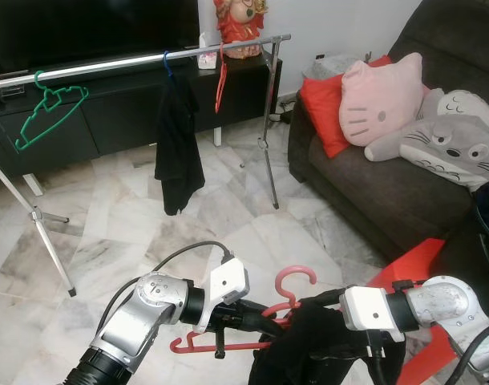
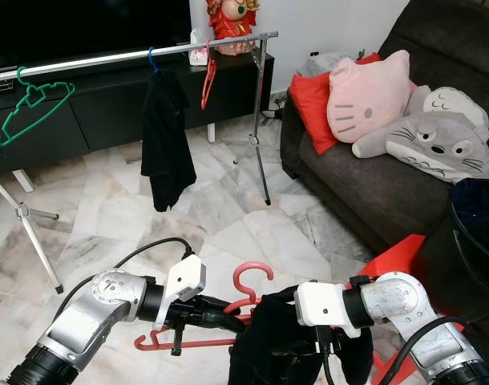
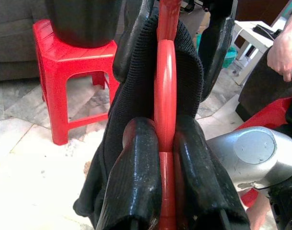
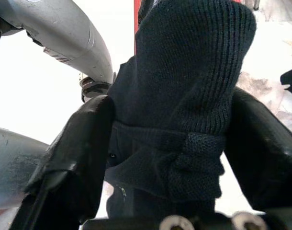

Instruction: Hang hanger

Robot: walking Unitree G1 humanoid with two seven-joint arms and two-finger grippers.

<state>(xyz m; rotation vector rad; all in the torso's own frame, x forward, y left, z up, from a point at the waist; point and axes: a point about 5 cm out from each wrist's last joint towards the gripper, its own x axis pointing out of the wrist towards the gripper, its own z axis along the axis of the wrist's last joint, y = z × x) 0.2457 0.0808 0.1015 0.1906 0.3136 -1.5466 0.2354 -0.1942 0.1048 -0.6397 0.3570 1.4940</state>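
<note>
Red hanger (image 1: 297, 281) clamped between left gripper (image 1: 256, 314) fingers; right gripper (image 4: 170, 158) fingers open around black garment (image 1: 313, 349) draped on it.

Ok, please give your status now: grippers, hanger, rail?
Left gripper shut on red hanger. Right gripper open around black garment. Rail ahead, gap between green hanger and hung black garment.

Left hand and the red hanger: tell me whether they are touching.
Touching. The left wrist view shows the left hand with both black fingers pressed against the red hanger, no gap on either side.
</note>
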